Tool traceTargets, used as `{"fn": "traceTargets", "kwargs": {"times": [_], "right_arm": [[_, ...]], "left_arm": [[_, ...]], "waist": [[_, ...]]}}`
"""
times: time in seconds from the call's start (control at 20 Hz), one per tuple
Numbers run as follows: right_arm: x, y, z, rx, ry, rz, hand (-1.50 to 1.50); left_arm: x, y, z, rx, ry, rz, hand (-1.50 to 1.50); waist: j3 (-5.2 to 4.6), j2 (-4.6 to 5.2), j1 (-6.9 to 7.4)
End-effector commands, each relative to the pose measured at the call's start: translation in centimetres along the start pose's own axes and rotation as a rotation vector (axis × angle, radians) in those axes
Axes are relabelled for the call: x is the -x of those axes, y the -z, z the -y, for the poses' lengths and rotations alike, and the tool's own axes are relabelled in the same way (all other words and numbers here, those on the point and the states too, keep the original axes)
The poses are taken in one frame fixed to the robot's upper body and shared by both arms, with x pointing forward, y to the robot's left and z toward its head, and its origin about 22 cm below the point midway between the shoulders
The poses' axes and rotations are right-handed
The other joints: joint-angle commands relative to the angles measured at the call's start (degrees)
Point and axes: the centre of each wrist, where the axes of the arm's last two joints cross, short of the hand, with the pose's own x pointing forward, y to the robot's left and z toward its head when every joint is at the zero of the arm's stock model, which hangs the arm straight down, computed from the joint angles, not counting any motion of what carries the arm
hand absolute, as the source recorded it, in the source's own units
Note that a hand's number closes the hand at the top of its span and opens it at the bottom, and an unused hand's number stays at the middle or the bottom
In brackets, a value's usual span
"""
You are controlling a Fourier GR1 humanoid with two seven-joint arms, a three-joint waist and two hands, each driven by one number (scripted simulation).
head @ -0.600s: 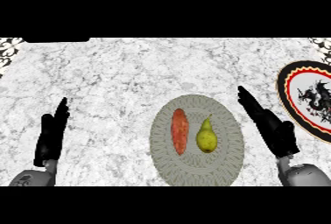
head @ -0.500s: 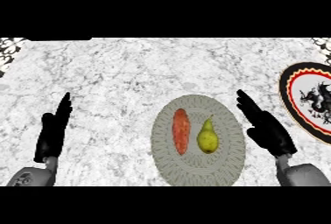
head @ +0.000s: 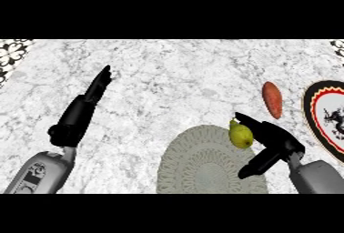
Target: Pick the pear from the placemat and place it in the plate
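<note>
The yellow-green pear [head: 240,134] stands at the upper right edge of the round grey placemat [head: 201,166]. My right hand [head: 274,140] comes in from the lower right, its fingers stretched along the pear's right side and touching it, thumb pointing down and away. The hand is open. The plate [head: 321,119], black-rimmed with a red and white pattern, lies at the right edge, partly cut off. My left hand [head: 82,114] rests open at the left, fingers pointing up.
An orange sweet potato [head: 272,99] lies on the marble counter between the placemat and the plate. Patterned tile shows at the top left corner [head: 13,51].
The sweet potato now lies off the placemat, up and to the right. The pear has shifted right to the mat's edge. My right hand has moved in against the pear.
</note>
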Motion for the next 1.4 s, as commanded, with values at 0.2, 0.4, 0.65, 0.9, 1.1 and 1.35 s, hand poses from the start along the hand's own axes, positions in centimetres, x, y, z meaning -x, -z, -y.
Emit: {"fn": "traceTargets", "kwargs": {"times": [0.2, 0.4, 0.65, 0.9, 1.1, 1.35], "right_arm": [[-5.2, 3.1, 3.2, -0.122, -0.242, -0.358, -1.50], [-9.6, 5.1, 3.1, -0.182, -0.321, -0.477, -1.50], [-11.1, 6.7, 3.9, -0.293, -0.205, -0.603, -1.50], [-9.9, 8.1, 4.0, -0.417, -0.180, -0.686, -1.50], [-10.7, 7.8, 5.5, -0.422, -0.271, -0.771, -1.50], [-12.0, 7.6, 7.6, -0.406, -0.225, -0.801, -1.50]], "left_arm": [[-1.2, 0.7, -1.0, 0.119, -0.022, 0.087, 0.00], [-2.0, 0.9, -0.2, 0.144, -0.023, 0.093, 0.00], [-2.3, 0.7, -0.8, 0.139, -0.025, 0.093, 0.00], [-2.2, 0.6, -1.4, 0.139, -0.027, 0.096, 0.00], [-1.2, 0.4, -1.5, 0.113, -0.028, 0.080, 0.00], [-2.2, 0.3, -1.9, 0.136, -0.015, 0.097, 0.00]], "waist": [[1.99, 1.86, 1.29], [2.04, 1.68, 1.20], [2.00, 1.52, 1.03], [2.02, 1.83, 1.41], [1.97, 1.62, -0.07], [2.07, 1.85, 1.26]]}}
